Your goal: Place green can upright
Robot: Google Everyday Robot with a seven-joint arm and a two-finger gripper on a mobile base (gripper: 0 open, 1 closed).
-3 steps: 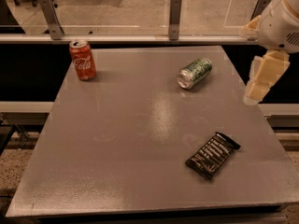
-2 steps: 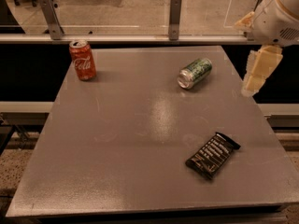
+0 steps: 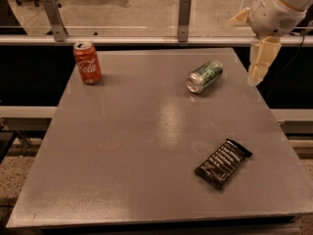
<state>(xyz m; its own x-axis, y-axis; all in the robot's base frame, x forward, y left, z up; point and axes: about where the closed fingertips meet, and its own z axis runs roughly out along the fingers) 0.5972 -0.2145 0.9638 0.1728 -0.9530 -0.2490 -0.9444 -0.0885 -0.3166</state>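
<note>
The green can [image 3: 205, 76] lies on its side on the grey table [image 3: 146, 146], in the far right part, with its silver end facing the near left. My gripper [image 3: 258, 72] hangs above the table's right edge, a little to the right of the can and apart from it. It holds nothing.
A red Coca-Cola can [image 3: 87, 62] stands upright at the far left. A dark snack bar wrapper [image 3: 223, 163] lies near the front right. A glass barrier with metal posts [image 3: 184, 12] runs behind the table's far edge.
My gripper and arm have moved away and a little left, toward the table's far right corner. The cans and the wrapper have not moved.
</note>
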